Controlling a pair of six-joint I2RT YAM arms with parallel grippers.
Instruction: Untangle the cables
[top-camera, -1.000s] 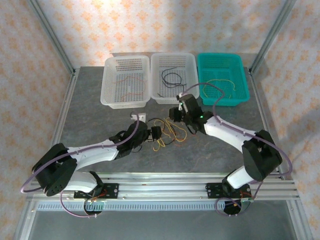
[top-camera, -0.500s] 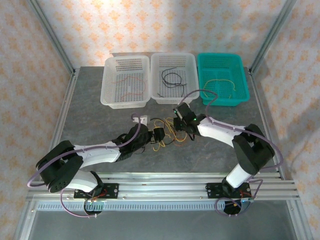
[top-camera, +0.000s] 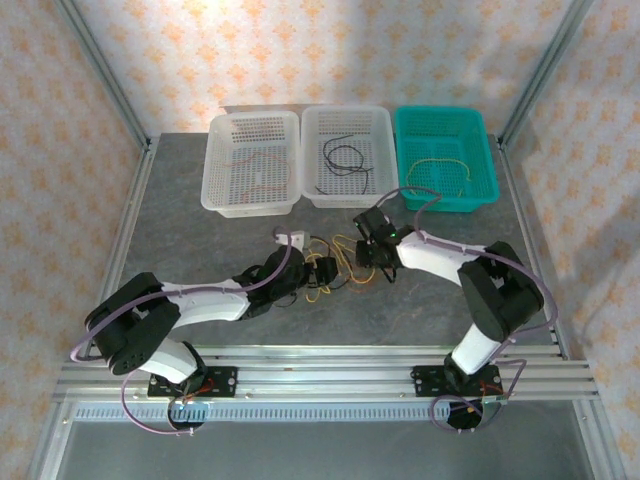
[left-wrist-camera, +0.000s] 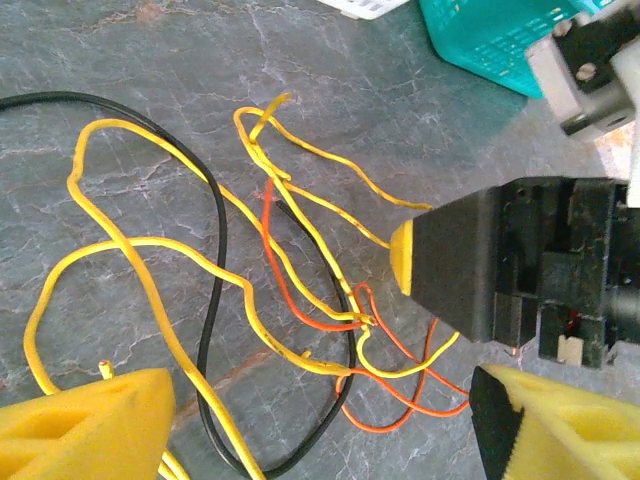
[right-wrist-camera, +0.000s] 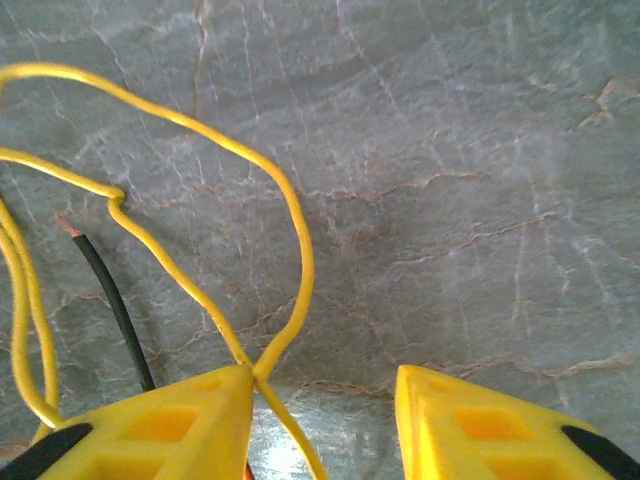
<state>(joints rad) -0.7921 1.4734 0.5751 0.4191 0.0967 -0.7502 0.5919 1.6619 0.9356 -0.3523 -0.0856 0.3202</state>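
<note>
The cables (top-camera: 340, 258) lie in a loose tangle on the grey table between my two grippers. The left wrist view shows yellow strands (left-wrist-camera: 150, 245), a black loop (left-wrist-camera: 215, 300) and orange-red strands (left-wrist-camera: 290, 300) crossing one another. My left gripper (left-wrist-camera: 320, 430) (top-camera: 318, 272) is open just over the tangle's left side, with strands lying on the table between its fingers. My right gripper (right-wrist-camera: 320, 425) (top-camera: 372, 255) is open at the tangle's right side. Two yellow strands (right-wrist-camera: 290, 220) cross against its left finger (right-wrist-camera: 160, 430), and one runs on between the fingers. A black cable end (right-wrist-camera: 115, 300) lies to the left.
Three baskets stand in a row at the back. The left white one (top-camera: 215, 165) holds a reddish cable, the middle white one (top-camera: 349, 110) a black cable, and the teal one (top-camera: 490, 170) a yellow cable. Bare table lies left and right of the arms.
My right gripper has come down from near the baskets onto the tangle, and its jaws have spread wider. My left gripper has slid right, closer to the tangle.
</note>
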